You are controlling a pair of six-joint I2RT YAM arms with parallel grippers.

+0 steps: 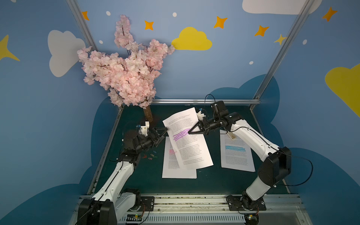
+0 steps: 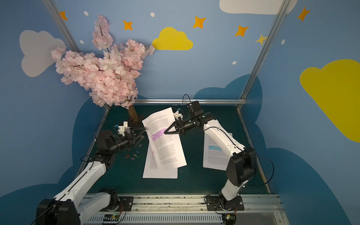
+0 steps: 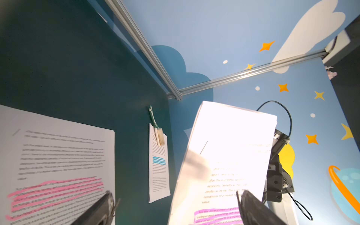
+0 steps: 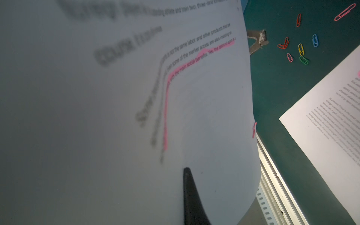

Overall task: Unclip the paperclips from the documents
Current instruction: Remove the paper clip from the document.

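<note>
Holding the purple-band document [image 1: 187,144] aloft is the right gripper [image 1: 189,132], its jaws pinched shut on the sheet's edge. The document hangs tilted above the pink-band page [image 1: 171,167], overlapping it in both top views. The left gripper [image 1: 163,136] stands at the document's opposite edge with its jaws spread wide and nothing between them.

The right wrist view shows one pink paperclip [image 4: 254,129] clamped on that far edge, some way along from the left gripper's finger. The step in hand looks like taking this clip off. To do it well:
- Keep the right gripper's pinch firm so the paper stays taut.
- Slide the open left jaws along the edge to the clip.
- Close on the wire loop alone, not on the paper.
- Draw the clip straight off the edge in the plane of the sheet, since a sideways tug would likely crease or tear it.

Counted:
- Documents: three. The blue-band page [image 1: 236,155] lies well apart from the pink-band page, on the right arm's side.
- Clips on paper: one.
- Loose paperclips [image 4: 301,49]: at least seven, on the green mat [image 1: 136,175] just beside the pink-band page on the left arm's side. They are two pink, one orange-red, one red, one blue, one yellow and one green. The red one may be two crossed.
- Brush [image 3: 158,134]: one, resting on the blue-band page.
</note>
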